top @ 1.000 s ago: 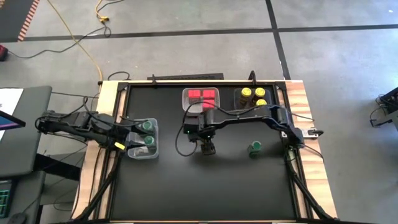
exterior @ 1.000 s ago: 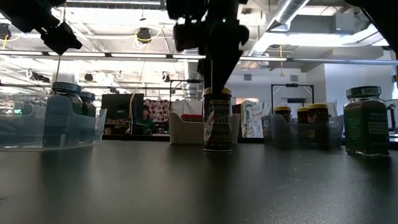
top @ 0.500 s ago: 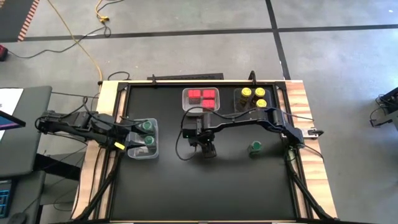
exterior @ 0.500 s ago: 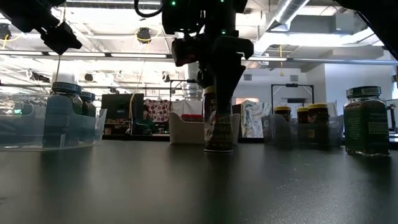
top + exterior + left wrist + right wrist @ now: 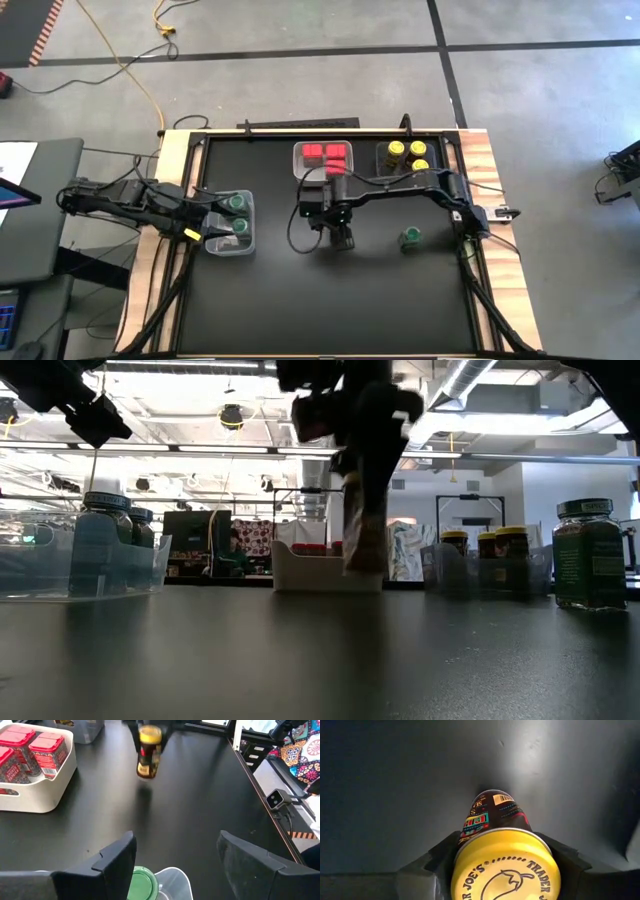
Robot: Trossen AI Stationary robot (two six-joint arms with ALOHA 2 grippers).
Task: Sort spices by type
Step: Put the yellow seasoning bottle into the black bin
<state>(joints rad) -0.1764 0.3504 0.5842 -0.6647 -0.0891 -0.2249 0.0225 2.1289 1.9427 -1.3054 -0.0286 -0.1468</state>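
A yellow-lidded spice jar (image 5: 492,815) hangs above the middle of the black table (image 5: 300,300), and my right gripper (image 5: 343,238) is shut on it. The low view shows the jar (image 5: 365,550) clear of the tabletop, and so does the left wrist view (image 5: 149,751). My left gripper (image 5: 175,857) stands open over the clear tray (image 5: 222,247) at the table's left edge, which holds two green-lidded jars (image 5: 238,204). One green-lidded jar (image 5: 411,237) stands alone on its base, to the right of the held jar. My right gripper pinches the jar at its top, one finger (image 5: 437,857) on each side of the yellow lid's rim (image 5: 462,852). The fingers come from above, pointing down. The jar hangs below them about upright, its base lifted clear of the table.
At the far edge, a white tray (image 5: 300,170) holds red square-topped boxes (image 5: 323,153). A clear tray beside it holds three yellow-lidded jars (image 5: 406,154). The near half of the table is bare black surface. Wooden rails (image 5: 490,200) border the table left and right.
My right gripper has come down around the standing yellow-lidded jar and shut on its top. It has then risen with the jar, lifting it clear of the table and carrying it slightly toward the table's right edge.
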